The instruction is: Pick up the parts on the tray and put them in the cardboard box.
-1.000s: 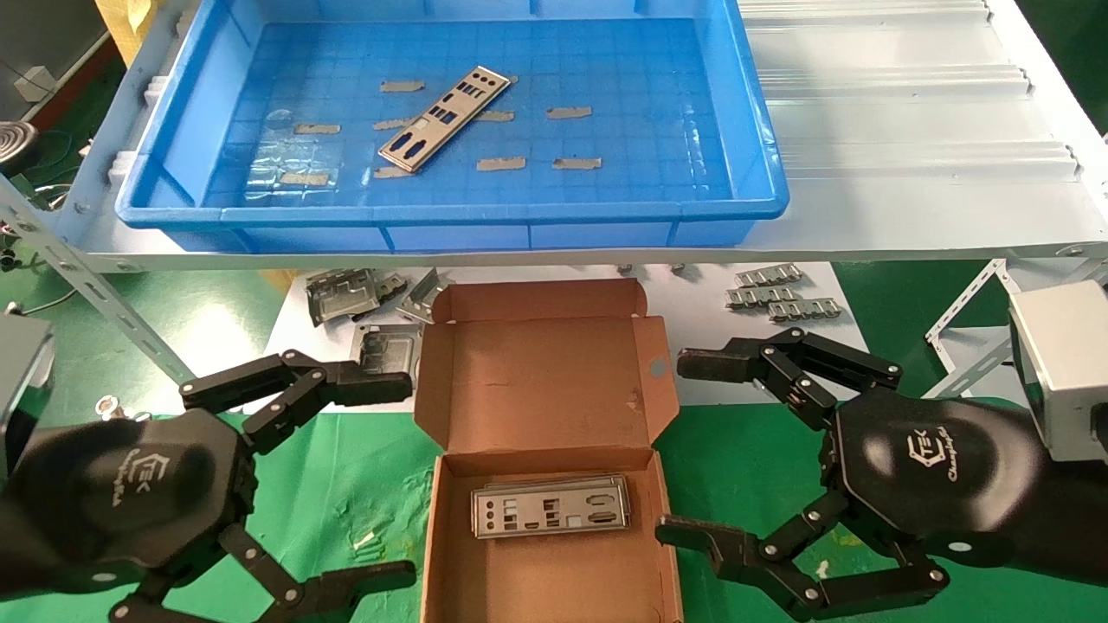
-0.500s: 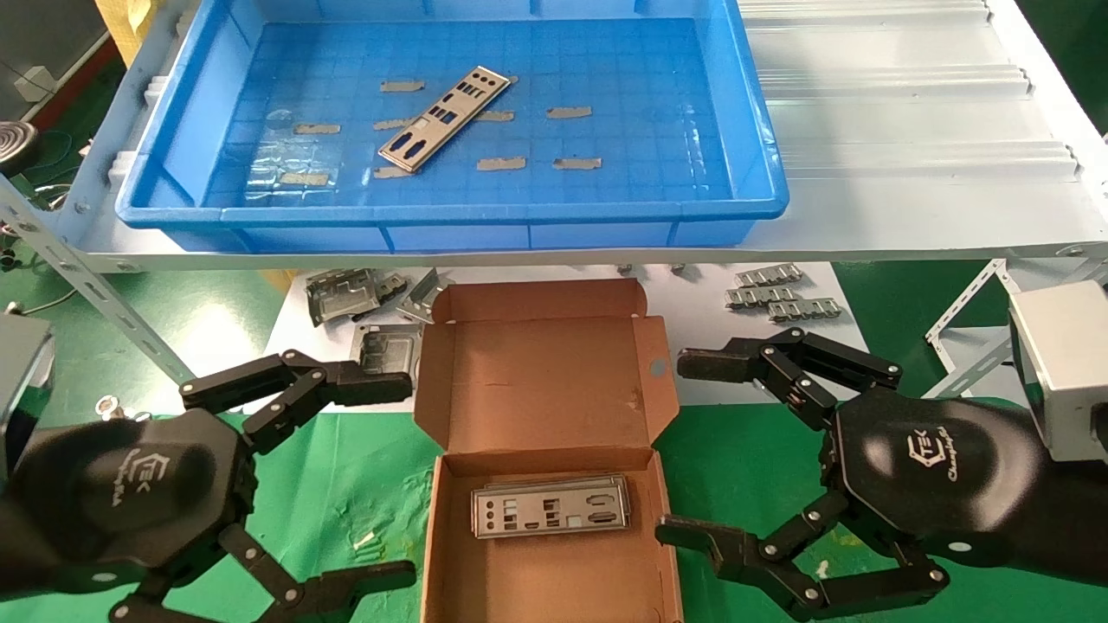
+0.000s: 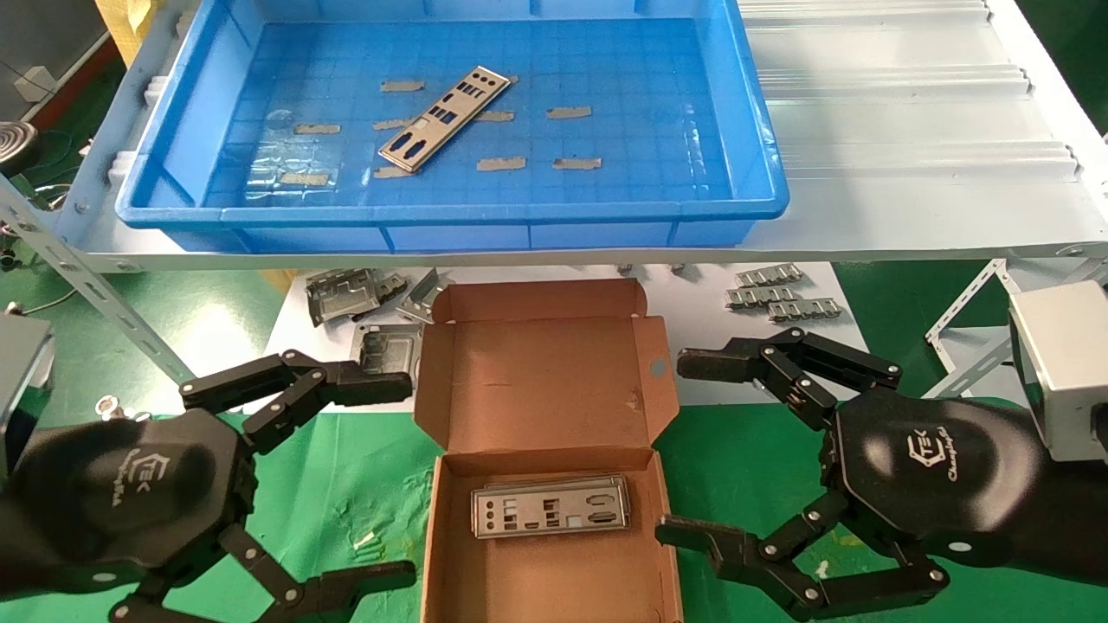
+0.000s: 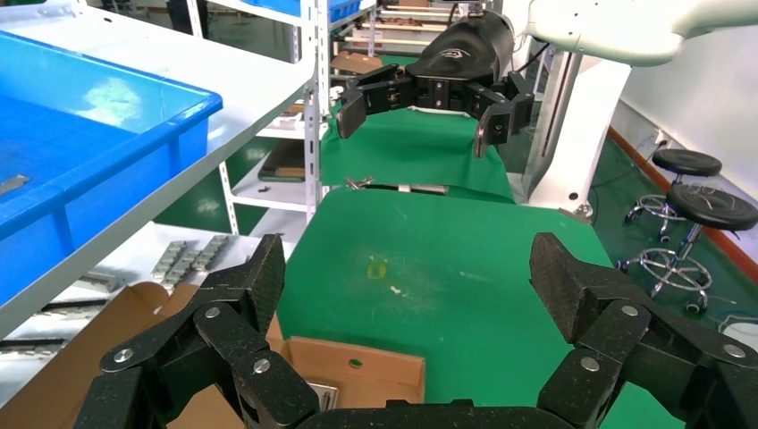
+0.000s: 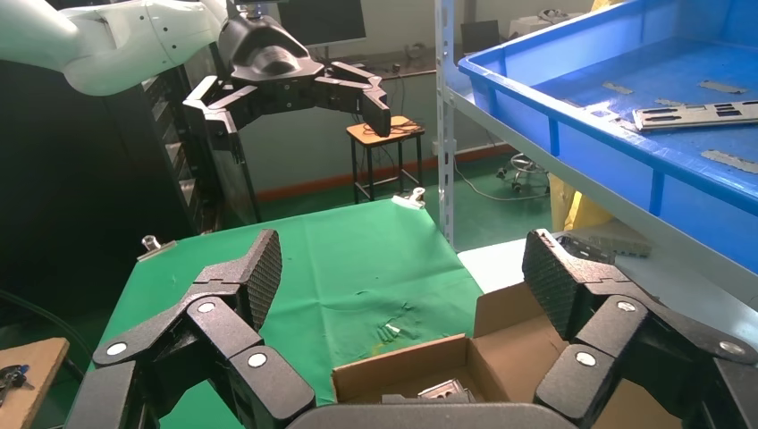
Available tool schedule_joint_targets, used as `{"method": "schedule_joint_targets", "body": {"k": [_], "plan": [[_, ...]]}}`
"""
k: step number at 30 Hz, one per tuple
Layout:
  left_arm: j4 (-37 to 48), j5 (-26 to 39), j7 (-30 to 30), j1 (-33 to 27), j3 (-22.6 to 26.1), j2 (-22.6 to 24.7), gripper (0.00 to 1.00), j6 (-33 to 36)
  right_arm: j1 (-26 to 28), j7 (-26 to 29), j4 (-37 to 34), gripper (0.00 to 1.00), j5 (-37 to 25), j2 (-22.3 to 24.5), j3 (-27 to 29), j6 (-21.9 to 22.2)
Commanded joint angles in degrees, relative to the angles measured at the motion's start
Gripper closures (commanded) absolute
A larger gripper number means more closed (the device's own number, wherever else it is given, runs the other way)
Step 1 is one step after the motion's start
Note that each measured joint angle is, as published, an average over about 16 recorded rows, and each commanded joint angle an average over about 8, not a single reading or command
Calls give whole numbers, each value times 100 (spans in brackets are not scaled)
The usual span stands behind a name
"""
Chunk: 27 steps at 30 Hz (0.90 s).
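1. On the shelf above and ahead of us sits the tray [image 3: 762, 173], and in it lies one plate [image 3: 444, 118], left of the tray's middle.
2. Its long axis runs on a slant, from the near left up to the far right, among about ten short tape strips [image 3: 500, 163] that we count on the floor.
3. We see a second plate [image 3: 550, 506] already flat in the box [image 3: 545, 372], which stands open on the table below the shelf, between our two grippers.
4. Our left gripper [image 3: 363, 472] hangs just left of the box, fingers spread wide, holding nothing.
5. Our right gripper [image 3: 692, 450] hangs just right of the box, fingers likewise spread and empty.
6. We judge the plate in the tray lies forward and up from both, a little nearer the left gripper, so the left arm has the shorter reach.
7. We would turn the wrist to close across the plate's narrow width.
8. On the white sheet behind the box lie grey frames [image 3: 346, 294] and three small strips [image 3: 779, 294], none of them ours to move.
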Motion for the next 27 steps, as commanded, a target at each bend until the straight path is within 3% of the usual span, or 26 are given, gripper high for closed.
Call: {"method": "schedule_joint_targets", "body": {"k": [1, 27], "plan": [[0, 0, 0, 0, 0, 0, 0, 0, 0, 0, 0, 0, 0, 0, 0, 0], [0, 0, 0, 0, 0, 0, 0, 0, 0, 0, 0, 0, 0, 0, 0, 0]]}}
